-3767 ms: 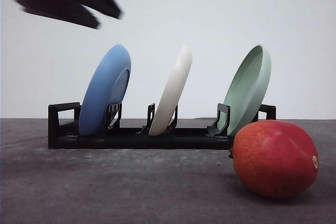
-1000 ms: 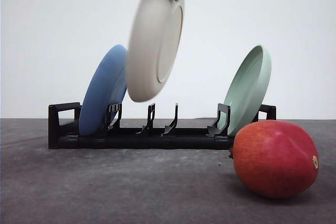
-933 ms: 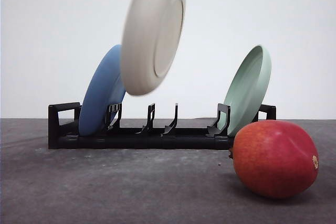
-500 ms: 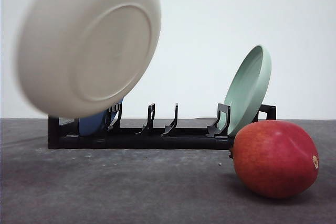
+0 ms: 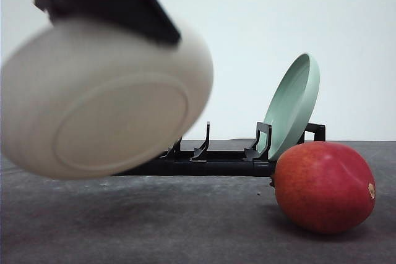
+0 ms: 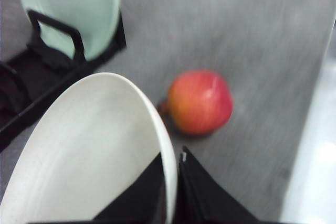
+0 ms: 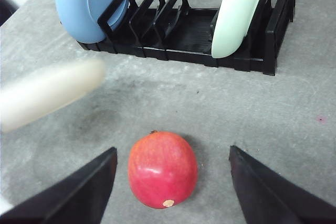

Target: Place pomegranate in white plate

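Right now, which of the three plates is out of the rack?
The white plate, pinched at its rim by the left claw. The blue plate and green plate stand in the rack.

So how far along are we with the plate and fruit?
Done: the white plate is out of the rack. In hand: the left end effector holds it by the rim above the table. Left: set it down, then move the pomegranate, untouched on the table, clear of the open right end effector fingers.

Background wall [image 5: 260,23]: plain, pale grey-white, unmarked, evenly lit. Work surface — a dark grey table [image 5: 185,221] with matte, faintly mottled finish; soft shadows only. One small pinkish speck [image 7: 321,119] on the tabletop.
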Controlling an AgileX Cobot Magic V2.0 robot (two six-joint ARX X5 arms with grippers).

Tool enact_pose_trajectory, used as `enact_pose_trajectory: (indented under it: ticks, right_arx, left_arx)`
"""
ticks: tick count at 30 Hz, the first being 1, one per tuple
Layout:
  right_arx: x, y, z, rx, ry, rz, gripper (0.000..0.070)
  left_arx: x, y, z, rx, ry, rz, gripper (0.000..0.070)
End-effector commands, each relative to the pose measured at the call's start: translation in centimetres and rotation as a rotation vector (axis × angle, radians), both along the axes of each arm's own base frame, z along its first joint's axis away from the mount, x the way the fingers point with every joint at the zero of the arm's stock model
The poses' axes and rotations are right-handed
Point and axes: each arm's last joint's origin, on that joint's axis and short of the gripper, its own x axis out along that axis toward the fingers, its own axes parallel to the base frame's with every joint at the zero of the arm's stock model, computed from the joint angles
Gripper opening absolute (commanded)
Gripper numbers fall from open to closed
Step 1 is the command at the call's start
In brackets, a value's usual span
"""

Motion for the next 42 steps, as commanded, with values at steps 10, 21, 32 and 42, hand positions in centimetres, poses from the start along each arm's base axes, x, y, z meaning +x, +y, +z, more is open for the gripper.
enact_pose_trajectory:
  ticks: [10,21,32,42]
  right_arx:
    - [0.0,0.0,0.6,0.012,-0.018,-0.001,0.0428]
    - [0.0,0.0,0.6,0.012,-0.018,-0.001,0.0428]
    - [0.0,0.0,0.6,0.012,-0.018,-0.001,0.0428]
    - [0.0,0.0,0.6,0.012,-0.017,-0.001,0.0428]
  left_arx:
    - [-1.2,-4.1,-3.7,0.274,-0.223,-0.149,0.0009]
    - [-2.4,-5.5,-5.9,0.405,-0.275,-0.175,0.0009]
    - [-2.5,-5.1,-6.6,0.452,-0.206,-0.154,0.0354]
    - [-1.6,-4.5,-3.4,0.301,0.088,-0.048,0.0395]
